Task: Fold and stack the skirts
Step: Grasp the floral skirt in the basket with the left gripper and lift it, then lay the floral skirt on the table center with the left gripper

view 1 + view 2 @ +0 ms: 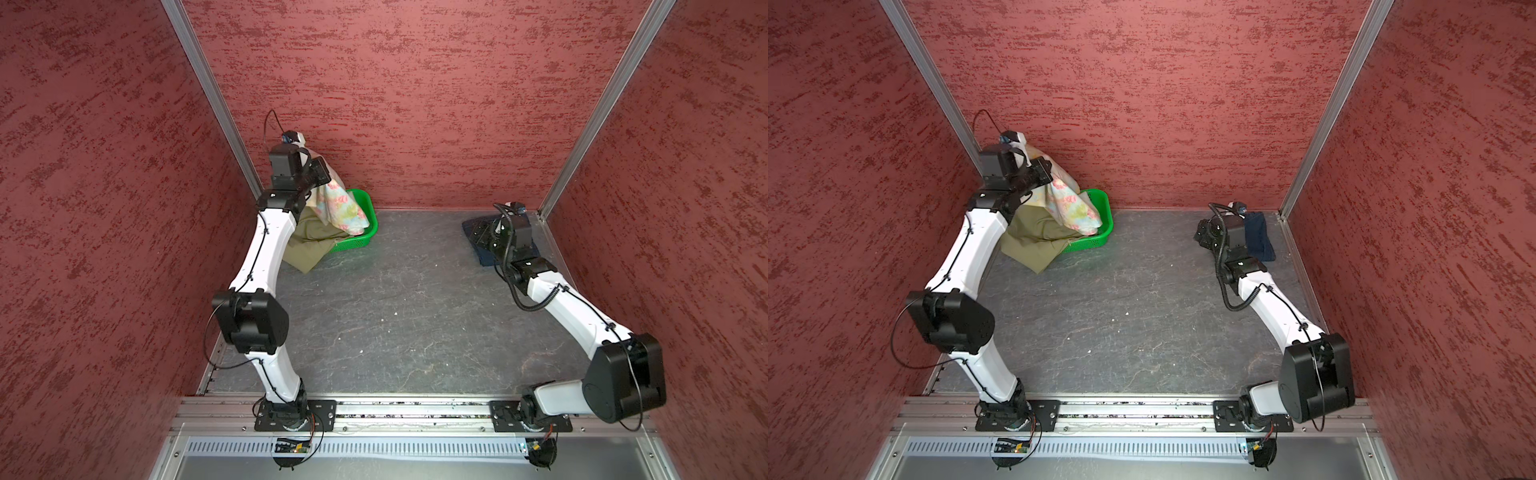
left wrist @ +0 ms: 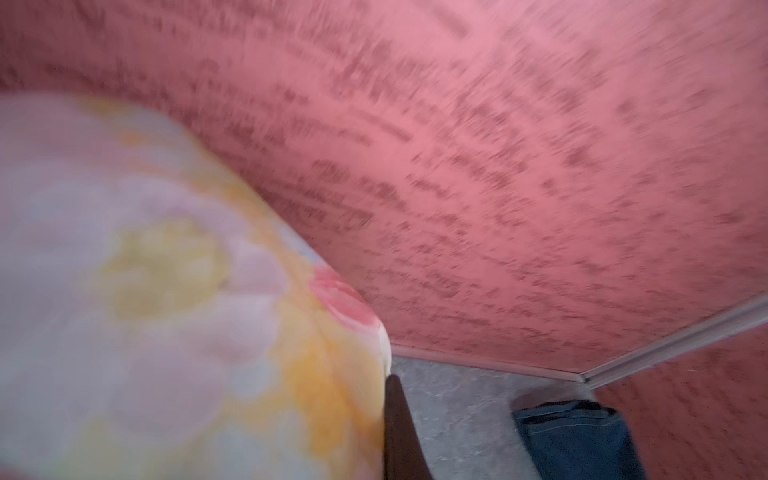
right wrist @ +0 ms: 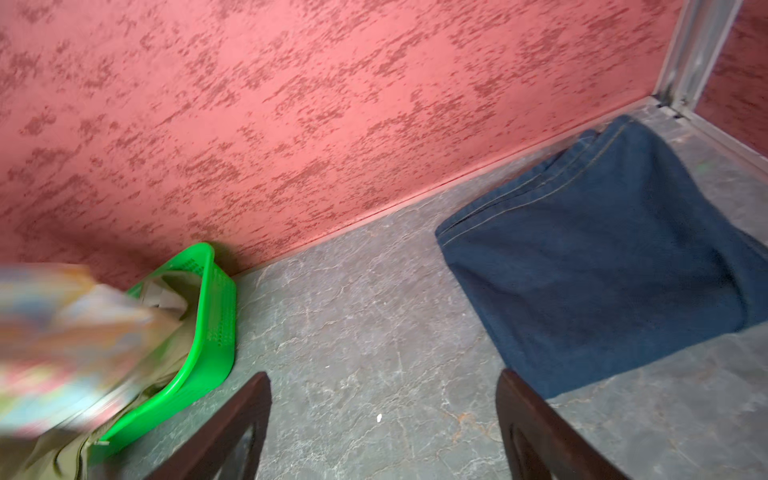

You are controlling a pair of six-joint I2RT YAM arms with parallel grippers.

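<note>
Left fingers (image 2: pixel 401 432) are clamped on the floral skirt (image 1: pixel 340 208) — thin pastel cloth hanging in a crumpled cone beneath them, bottom end in the basket (image 1: pixel 371 206). Also under them is the olive skirt (image 1: pixel 309 249), plain and matte, slumped out of that green perforated plastic tub onto the grey marbled tabletop (image 1: pixel 395 311). Right fingers (image 3: pixel 241 415) are spread wide, holding nothing — the denim skirt (image 3: pixel 602 257) lies just past them, a flat folded rectangle with pale stitched seams. Count: three skirts, one basket.
</note>
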